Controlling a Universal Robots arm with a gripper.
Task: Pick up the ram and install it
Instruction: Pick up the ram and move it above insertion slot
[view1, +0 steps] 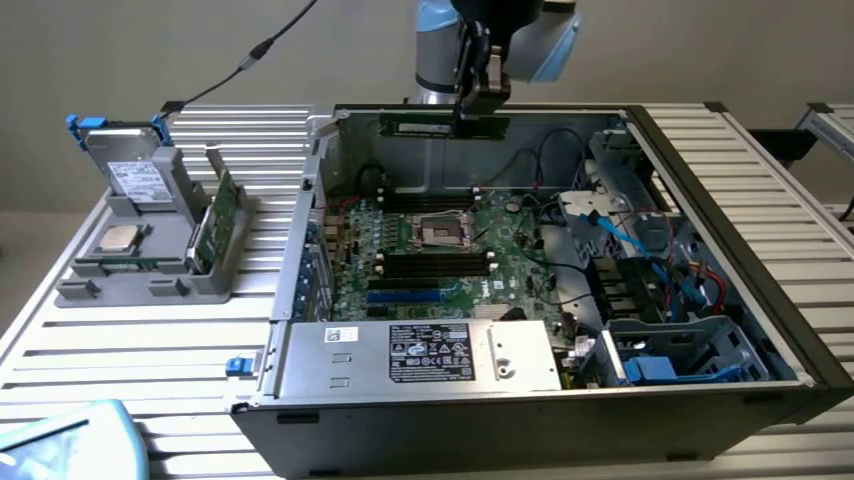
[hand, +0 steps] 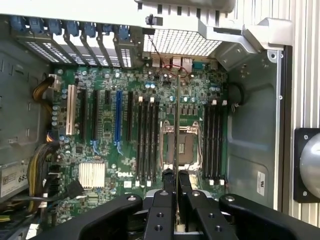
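Slatted table (view1: 160, 345) bears the open computer case (view1: 534, 432); the gripper (hand: 176, 176) clamps narrowly on the ram (view1: 424, 126), with the "DELL"-marked motherboard (hand: 125, 173) below it.

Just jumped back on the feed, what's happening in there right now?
The arm's jaws are shut on the ram stick, which hangs in the air over the open computer case. In the wrist view the stick is seen edge-on above the motherboard. There it lines up roughly with the processor socket, between the two banks of black memory slots. It is not seated in any slot yet.
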